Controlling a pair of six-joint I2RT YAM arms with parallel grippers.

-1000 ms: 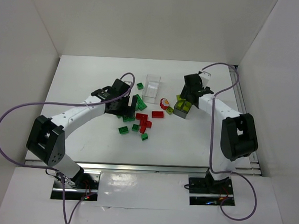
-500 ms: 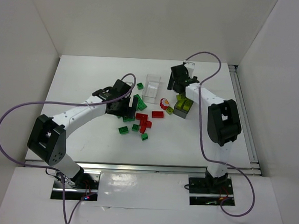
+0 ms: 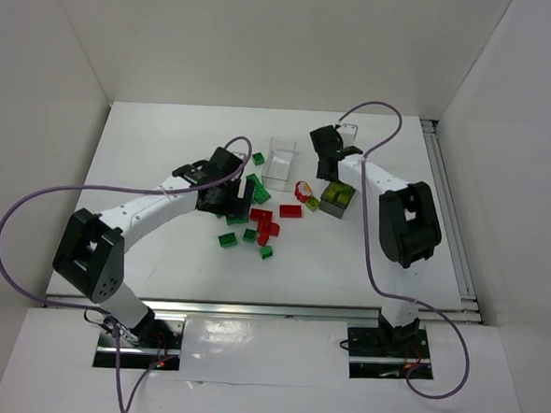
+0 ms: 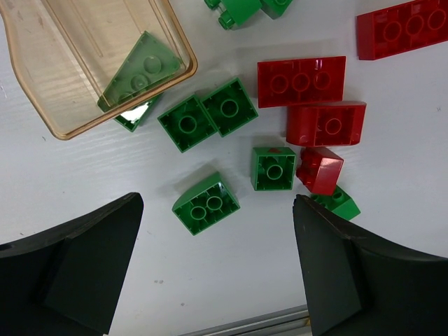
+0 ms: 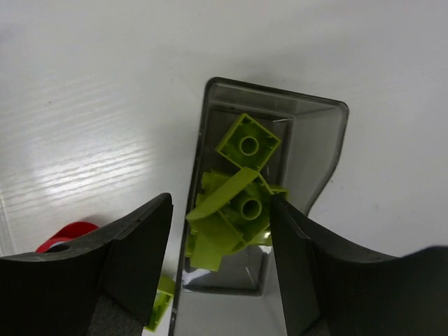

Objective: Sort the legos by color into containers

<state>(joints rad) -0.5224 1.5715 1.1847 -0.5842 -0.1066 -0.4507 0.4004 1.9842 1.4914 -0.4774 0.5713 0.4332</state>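
Observation:
Loose legos lie mid-table: green ones (image 3: 227, 240) and red ones (image 3: 290, 210). My left gripper (image 3: 227, 196) is open and empty, low over them. In its wrist view a green slope brick (image 4: 206, 204) lies between the open fingers, with more green bricks (image 4: 187, 124) and red bricks (image 4: 301, 80) beyond. A clear container (image 4: 42, 77) at upper left is empty. My right gripper (image 3: 327, 156) is open and empty above the container (image 5: 318, 140) of yellow-green bricks (image 5: 238, 203), which also shows in the top view (image 3: 337, 199). The empty clear container (image 3: 280, 162) stands at the back.
A red rounded piece (image 3: 304, 190) lies left of the yellow-green container; it shows at the lower left of the right wrist view (image 5: 66, 234). A yellow-green brick (image 5: 161, 301) lies outside that container. White walls close in the table (image 3: 148, 143). A purple cable (image 3: 379, 115) loops over the right arm.
My right arm has swung back and to the left, carrying its gripper away from above the yellow-green container's far side. My left gripper has not moved. The bricks have not moved.

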